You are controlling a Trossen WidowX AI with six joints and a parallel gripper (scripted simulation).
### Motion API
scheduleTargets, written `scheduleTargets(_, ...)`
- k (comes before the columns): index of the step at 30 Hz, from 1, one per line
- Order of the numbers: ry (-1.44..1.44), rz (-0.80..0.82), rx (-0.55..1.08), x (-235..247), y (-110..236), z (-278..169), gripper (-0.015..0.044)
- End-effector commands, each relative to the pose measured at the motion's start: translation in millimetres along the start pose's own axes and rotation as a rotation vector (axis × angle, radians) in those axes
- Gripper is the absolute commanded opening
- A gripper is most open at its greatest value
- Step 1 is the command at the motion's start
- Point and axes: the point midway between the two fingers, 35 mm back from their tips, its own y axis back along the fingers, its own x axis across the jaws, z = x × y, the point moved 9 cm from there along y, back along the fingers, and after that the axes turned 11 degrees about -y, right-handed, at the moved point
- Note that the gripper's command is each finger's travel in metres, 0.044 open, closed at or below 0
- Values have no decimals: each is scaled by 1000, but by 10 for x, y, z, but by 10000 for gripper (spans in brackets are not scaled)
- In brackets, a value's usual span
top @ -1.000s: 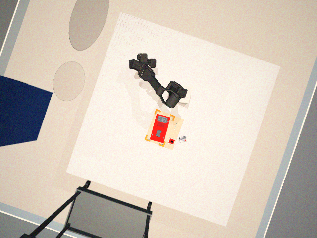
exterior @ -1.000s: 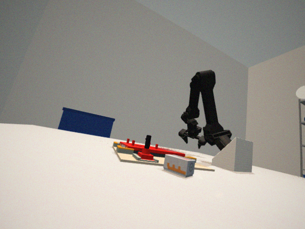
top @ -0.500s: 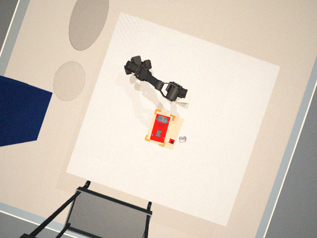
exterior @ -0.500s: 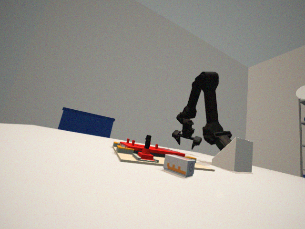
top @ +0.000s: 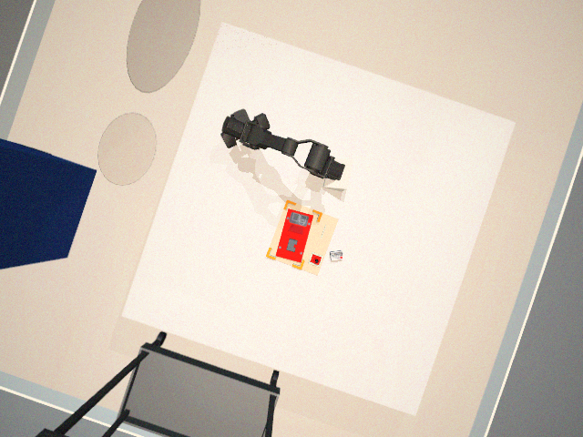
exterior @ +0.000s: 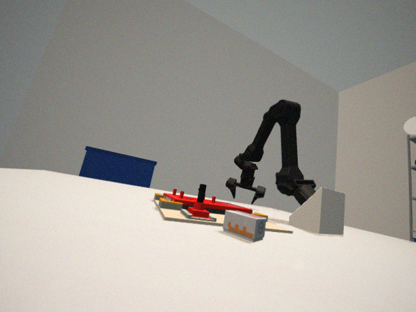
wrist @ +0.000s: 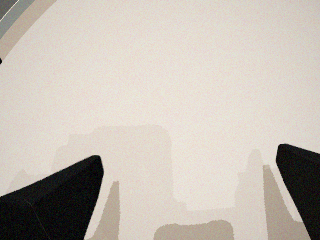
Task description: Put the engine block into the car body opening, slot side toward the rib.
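Note:
The red car body [top: 301, 236] [exterior: 231, 207] lies flat between orange corner brackets. A dark grey notched shape, apparently its opening [top: 291, 245], shows in the top view. The light grey box that looks like the engine block [top: 336, 256] [exterior: 239, 224] stands on the table beside the board, outside the car body. Its side has an orange mark. Its slot and the rib are too small to tell. My gripper [top: 244, 130] [exterior: 243, 200] [wrist: 193, 160] is open and empty above the table, away from the car body and the box. Only table and shadows show between its fingers in the wrist view.
The tan board [top: 322, 249] [exterior: 174, 216] carries the car body and a small red block [top: 312, 258] [exterior: 198, 211] with an upright black post [exterior: 201, 194]. A white wedge [top: 336, 192] [exterior: 331, 211] stands by my arm's base. A blue box [top: 37, 207] [exterior: 117, 168] is beyond the table.

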Motion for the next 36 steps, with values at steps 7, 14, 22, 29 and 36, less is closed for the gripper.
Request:
scheduleTargets(7, 112, 50, 71, 227, -20, -98, 440)
scheduleTargets(14, 193, 91, 124, 382, -26, -193, 440)
scheduleTargets(22, 283, 155, 200, 565, 11, -352, 440)
scheduleTargets(29, 362, 217, 267, 721, 68, -502, 440)
scheduleTargets(36, 442, 283, 330, 871, 146, -655, 440)
